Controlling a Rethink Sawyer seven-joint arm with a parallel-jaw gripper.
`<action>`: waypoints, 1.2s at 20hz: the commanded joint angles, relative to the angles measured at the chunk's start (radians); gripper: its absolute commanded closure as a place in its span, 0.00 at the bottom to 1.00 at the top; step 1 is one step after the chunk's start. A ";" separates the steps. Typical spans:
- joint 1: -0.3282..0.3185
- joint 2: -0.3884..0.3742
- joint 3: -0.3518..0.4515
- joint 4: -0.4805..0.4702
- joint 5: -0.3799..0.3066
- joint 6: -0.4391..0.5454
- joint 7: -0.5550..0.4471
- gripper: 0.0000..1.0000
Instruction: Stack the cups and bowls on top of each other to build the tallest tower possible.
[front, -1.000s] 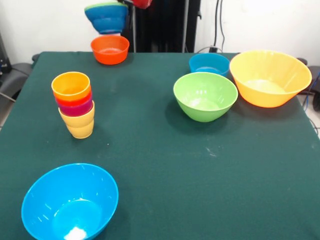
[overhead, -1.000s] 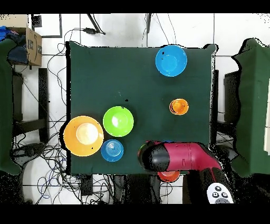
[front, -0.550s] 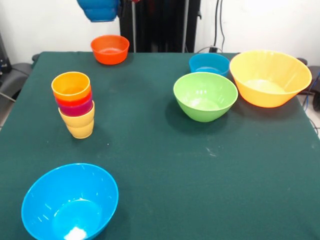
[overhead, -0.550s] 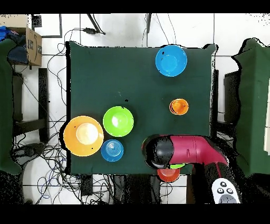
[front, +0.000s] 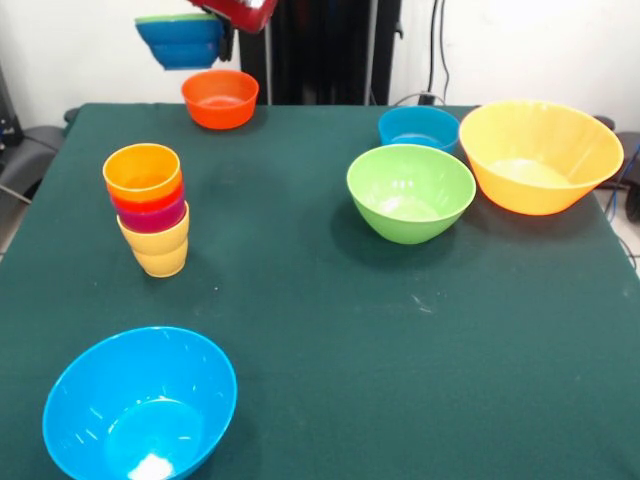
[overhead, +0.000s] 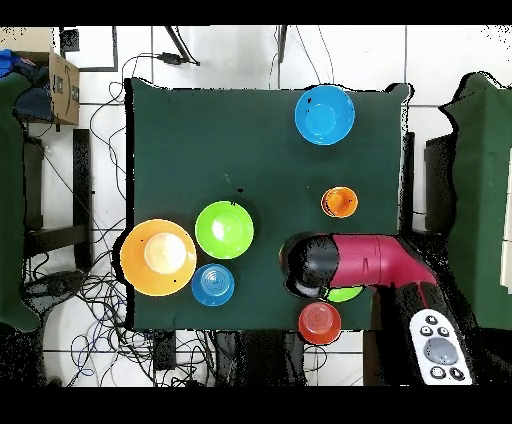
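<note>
I see the nested bowls (front: 181, 40), dark blue with a green rim on top, hanging in the air off the end of the arm (front: 238, 10). A second ago they sat right above the orange-red bowl (front: 220, 98) at the table's (front: 330, 340) far edge; half a second ago they were nearly out of the front view. Now they have shifted sideways, clear of the orange-red bowl and on the side nearer the stack of cups (front: 148, 207). From overhead the arm (overhead: 345, 263) has swung inward over the cloth, the orange-red bowl (overhead: 319, 322) is fully uncovered, and only a sliver of green rim (overhead: 345, 294) shows under the arm.

I read that as a carry toward the cups, not a drop onto the orange-red bowl, which still has to join later.

The gripper itself is partly visible at the right side of the bowls in the front view, so I can tell it grasps them by the rim.

The carried bowls hang mouth up and roughly level. The cup stack stands upright with its long axis vertical, orange-yellow mouth on top, alone and well apart from the light blue bowl (front: 140, 405), green bowl (front: 410, 192), teal bowl (front: 418, 127) and big orange-yellow bowl (front: 540, 155).
</note>
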 joint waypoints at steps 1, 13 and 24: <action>0.018 0.079 0.089 -0.160 -0.038 0.157 -0.194 1.00; 0.037 0.135 0.124 -0.361 -0.030 0.376 -0.227 1.00; 0.051 0.242 0.178 -0.566 -0.018 0.483 -0.222 1.00</action>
